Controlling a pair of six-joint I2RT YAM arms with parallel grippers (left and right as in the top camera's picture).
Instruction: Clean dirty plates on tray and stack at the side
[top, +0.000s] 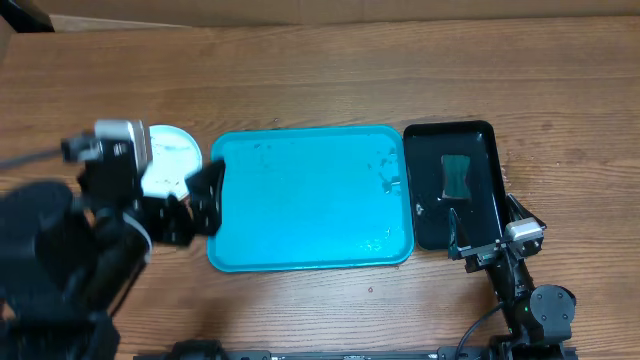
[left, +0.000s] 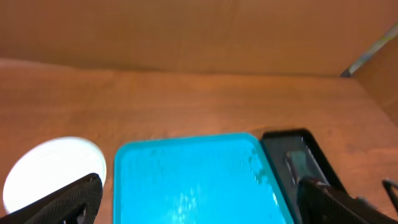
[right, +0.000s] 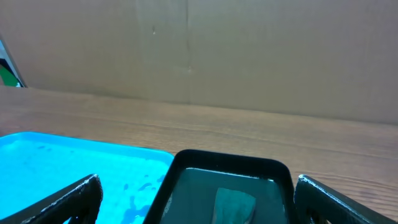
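The turquoise tray (top: 300, 215) lies mid-table with no plates on it, only wet streaks and a few dark specks. A white plate (top: 172, 156) sits on the table just left of the tray, partly hidden by my left arm. The light blue and yellow-green plates do not show. My left gripper (top: 200, 197) is open and empty over the tray's left edge. In the left wrist view its fingers (left: 199, 208) frame the tray (left: 186, 180), with the white plate (left: 50, 169) at left. My right gripper (top: 480, 228) is open and empty at the black tray's near end.
A narrow black tray (top: 478, 135) with a dark green sponge (top: 458, 177) stands right of the turquoise tray. The right wrist view shows the black tray (right: 230, 163), the sponge (right: 235, 202) and the turquoise tray (right: 68, 168). A cardboard wall (right: 199, 50) stands behind the table.
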